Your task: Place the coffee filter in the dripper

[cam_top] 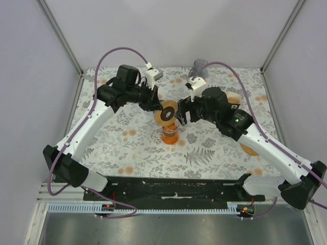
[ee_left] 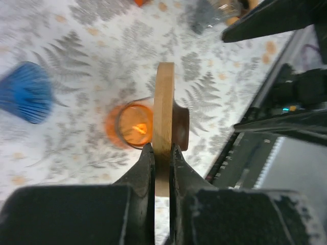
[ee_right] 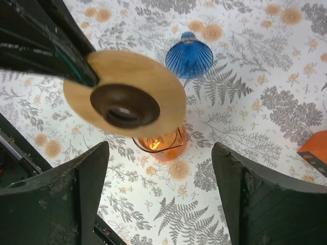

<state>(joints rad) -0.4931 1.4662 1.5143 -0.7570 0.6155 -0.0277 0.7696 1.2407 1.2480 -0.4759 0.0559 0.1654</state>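
Left gripper (ee_left: 162,153): your jaws are drawn almost together, clamped on the rim of the wooden disc (ee_right: 148,81), one finger on each flat face.
Wooden disc: it stands on edge straight out past your left fingertips, off the table. A dark brown collar (ee_right: 138,97) with a hole through it sits at its centre and bulges from the face turned to your right arm.
Right gripper (cam_top: 181,116): your fingers are spread wide and hold nothing. The disc hangs just ahead of them and neither finger touches it.
Orange glass (ee_right: 163,145): upright on the fern-print tablecloth (ee_right: 265,102), below the disc and just beyond your left fingertips.
Blue ribbed cone (ee_right: 189,53): on the cloth well ahead of your right fingers, beyond the orange glass, apart from both grippers.
Coffee filter: you cannot pick it out for certain (a tan piece (cam_top: 234,97) shows beside your right forearm, mostly hidden, and what it is you cannot tell).
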